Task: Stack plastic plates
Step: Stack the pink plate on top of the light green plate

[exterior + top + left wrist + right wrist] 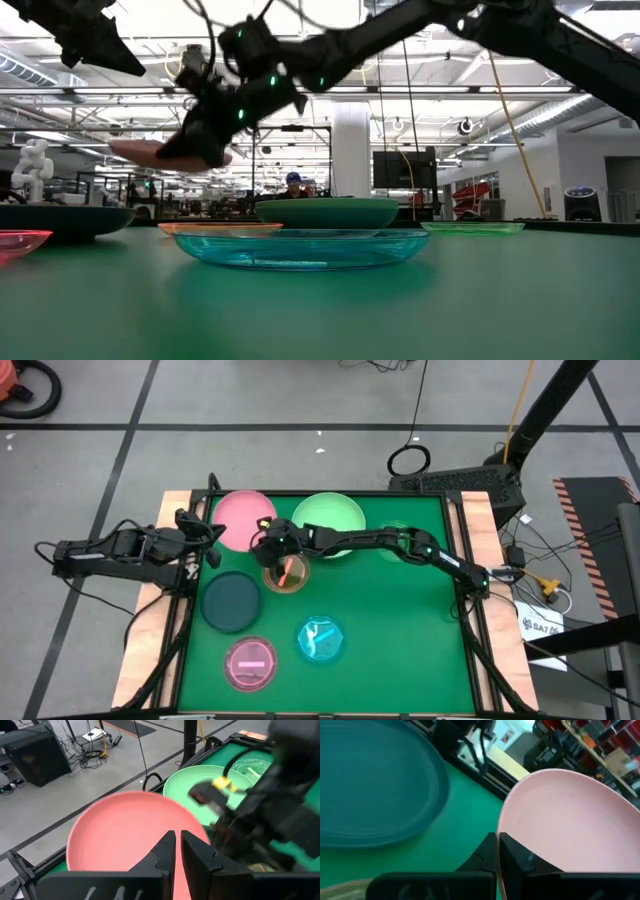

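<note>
Right tool [268,540] stretched across the table, clamped on pink plate [238,518] rim; left tool [213,530] nearly closed beside it.

The right arm reaches from the table's right edge far across toward the left and rear, its links stretched out in a long low line; its wrist bends down over the left rear part of the table; the right gripper [265,546] has its two dark fingers [512,852] pressed together, clamped on the rim of the pink plate [570,820], which in the low view hangs tilted above the table. The left arm lies folded beside the table's left edge; the left gripper [208,532] points in over that edge, its fingers [197,855] nearly together, a narrow gap between them, holding nothing.
</note>
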Controlling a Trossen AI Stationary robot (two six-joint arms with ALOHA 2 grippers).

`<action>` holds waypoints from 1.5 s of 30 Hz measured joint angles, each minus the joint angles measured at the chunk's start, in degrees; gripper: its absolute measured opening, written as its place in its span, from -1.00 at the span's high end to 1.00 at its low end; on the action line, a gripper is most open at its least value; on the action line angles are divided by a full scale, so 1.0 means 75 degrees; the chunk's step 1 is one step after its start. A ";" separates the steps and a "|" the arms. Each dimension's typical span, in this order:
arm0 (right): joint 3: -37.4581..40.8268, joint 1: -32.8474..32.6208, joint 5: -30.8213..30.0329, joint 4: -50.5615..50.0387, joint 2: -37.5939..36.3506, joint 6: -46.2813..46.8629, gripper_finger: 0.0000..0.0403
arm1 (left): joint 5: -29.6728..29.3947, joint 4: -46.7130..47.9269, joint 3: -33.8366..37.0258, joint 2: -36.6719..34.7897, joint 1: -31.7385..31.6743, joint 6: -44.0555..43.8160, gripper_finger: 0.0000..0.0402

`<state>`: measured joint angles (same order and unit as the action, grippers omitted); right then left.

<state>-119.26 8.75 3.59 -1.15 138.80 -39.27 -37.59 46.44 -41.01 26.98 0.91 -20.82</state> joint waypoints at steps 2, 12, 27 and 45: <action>0.0000 0.0011 -0.0088 -0.0652 -0.0361 0.0158 1.00 | -0.0001 0.0006 0.0000 0.0000 0.0000 -0.0010 0.82; 0.0091 0.0864 0.0584 -0.4930 -0.2048 0.1586 1.00 | 0.0000 0.0003 0.0000 0.0000 0.0000 -0.0067 0.82; 0.6934 0.1475 0.0741 -0.0118 -0.5513 0.3113 1.00 | -0.0001 0.0000 0.0000 0.0001 0.0000 -0.0124 0.82; 0.9023 0.1609 0.0688 0.3993 -0.4740 0.3393 0.97 | -0.0198 -0.0584 0.0000 0.0000 -0.0003 0.0213 0.82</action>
<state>-51.59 20.82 8.75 28.79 103.25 -13.82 -39.07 42.05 -41.01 26.98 0.89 -19.22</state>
